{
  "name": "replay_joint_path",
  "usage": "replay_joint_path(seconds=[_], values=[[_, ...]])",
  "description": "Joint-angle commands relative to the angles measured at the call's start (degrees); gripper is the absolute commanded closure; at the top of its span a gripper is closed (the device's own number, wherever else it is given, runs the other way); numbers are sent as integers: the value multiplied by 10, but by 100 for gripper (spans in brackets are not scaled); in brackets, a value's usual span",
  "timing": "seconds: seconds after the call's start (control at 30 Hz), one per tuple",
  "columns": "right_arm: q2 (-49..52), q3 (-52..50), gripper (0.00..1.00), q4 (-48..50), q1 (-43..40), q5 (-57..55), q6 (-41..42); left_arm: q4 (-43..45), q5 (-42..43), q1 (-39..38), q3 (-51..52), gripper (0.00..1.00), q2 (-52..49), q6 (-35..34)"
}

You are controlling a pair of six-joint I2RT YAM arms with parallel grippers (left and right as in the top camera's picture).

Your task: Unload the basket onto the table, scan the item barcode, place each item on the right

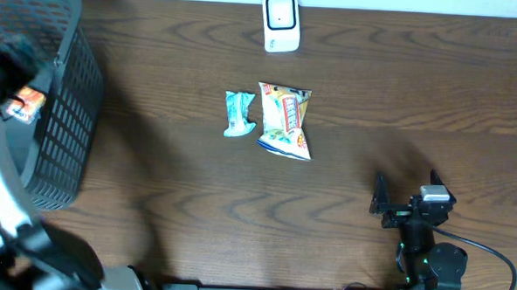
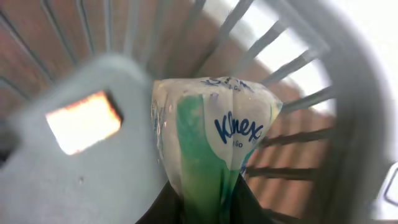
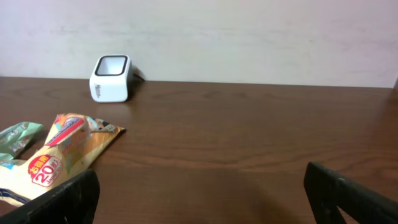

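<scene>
Left pincer [image 2: 206, 210] is clamped on the pack [image 2: 211, 130], a green-and-white Kleenex one. The pack stands up out of the jaws, gripped at its lower end. No barcode shows on the face we see.

Pincer and pack are both up at about the basket's rim height, with bars ahead of the pincer and on both sides. We'd call the grab done and the scan not started. What's left: lift clear of the basket, carry to the scanner [image 1: 281, 24], and turn the barcode face to its window.

From the left pincer the scanner is well apart, across the tabletop [image 1: 195, 203] at the far edge. The basket wall sits between them, so we read the rim as the main thing in the way. A low sideways exit would catch the bars.

There's an orange patch [image 2: 84, 121] just beside the pack on the grey basket surface. We can't tell what it is.

Right pincer [image 3: 202, 199] hangs wide open over bare tabletop, holding nothing. Ahead of it and to its left lie a snack bag [image 1: 286, 120] and, just beside that, a teal packet [image 1: 239, 113]. Both sit on our side of the scanner, near the carry path. They're low, so a high carry should pass over them.
</scene>
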State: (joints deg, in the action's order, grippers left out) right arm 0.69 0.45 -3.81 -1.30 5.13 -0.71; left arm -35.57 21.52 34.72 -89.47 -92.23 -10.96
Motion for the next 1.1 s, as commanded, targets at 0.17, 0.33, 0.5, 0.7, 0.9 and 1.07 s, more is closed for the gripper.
replay_joint_path(seconds=[0.17,0.33,0.5,0.7,0.9,1.07], values=[[-3,-1,1,-2,-1,-3,-6,25,-1,-1,-3,93,111,-78],[-3,-1,1,-2,-1,-3,-7,22,-1,-1,-3,93,129,-78],[-3,-1,1,-2,-1,-3,-6,5,1,-2,-3,93,129,-115],[-3,-1,1,-2,-1,-3,-6,34,58,-2,-3,92,141,-170],[-3,-1,1,-2,-1,-3,-6,52,168,-38,-3,93,143,-170],[-3,-1,1,-2,-1,-3,-6,47,168,-127,-3,92,143,-127]])
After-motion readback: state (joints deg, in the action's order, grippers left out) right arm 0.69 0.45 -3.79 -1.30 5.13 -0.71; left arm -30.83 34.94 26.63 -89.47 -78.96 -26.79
